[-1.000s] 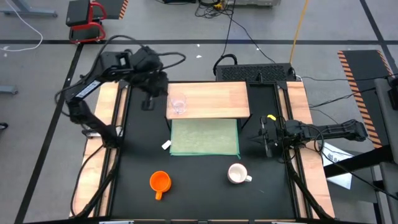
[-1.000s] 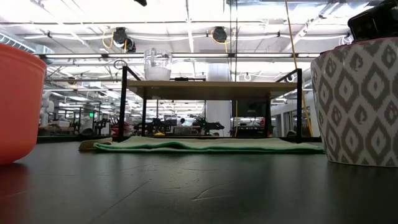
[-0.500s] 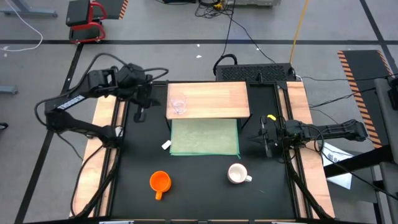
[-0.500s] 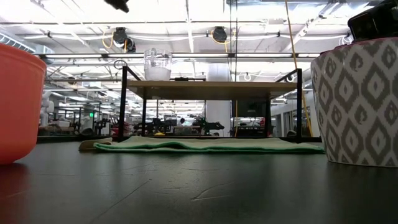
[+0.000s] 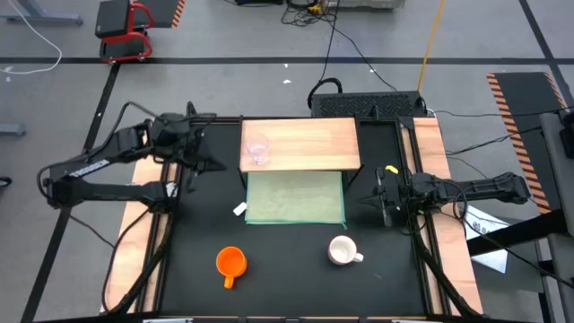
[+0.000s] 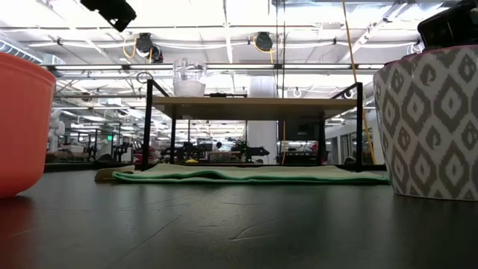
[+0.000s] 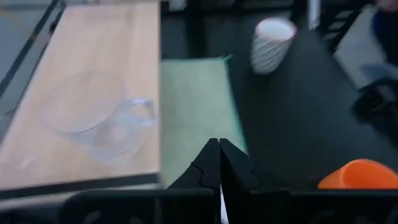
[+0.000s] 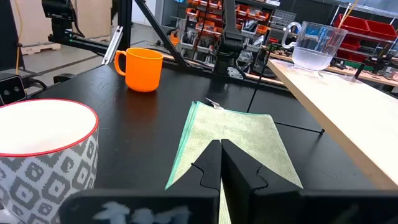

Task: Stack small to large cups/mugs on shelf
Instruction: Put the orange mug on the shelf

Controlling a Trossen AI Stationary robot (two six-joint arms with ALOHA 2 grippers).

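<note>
The clear cup [image 5: 257,149] stands upright on its base near the left end of the pale-wood shelf [image 5: 309,144]; it also shows in the left wrist view [image 7: 99,121] and the low view [image 6: 189,78]. The orange mug [image 5: 230,262] and the white patterned mug [image 5: 342,250] stand upright on the black table near its front edge. My left gripper [image 5: 208,161] is shut and empty, left of the shelf. My right gripper [image 5: 381,199] is shut and empty, right of the green mat [image 5: 296,197].
The shelf stands on thin black legs [image 6: 147,127] above the table. The green mat lies flat in front of it. Narrow wooden strips [image 5: 148,215] run along both table sides. There is bare black table between the two mugs and around them.
My left arm has drawn back from the shelf toward the table's left edge and come lower, its gripper empty. The clear cup stays upright on the shelf. My right arm has kept still.
</note>
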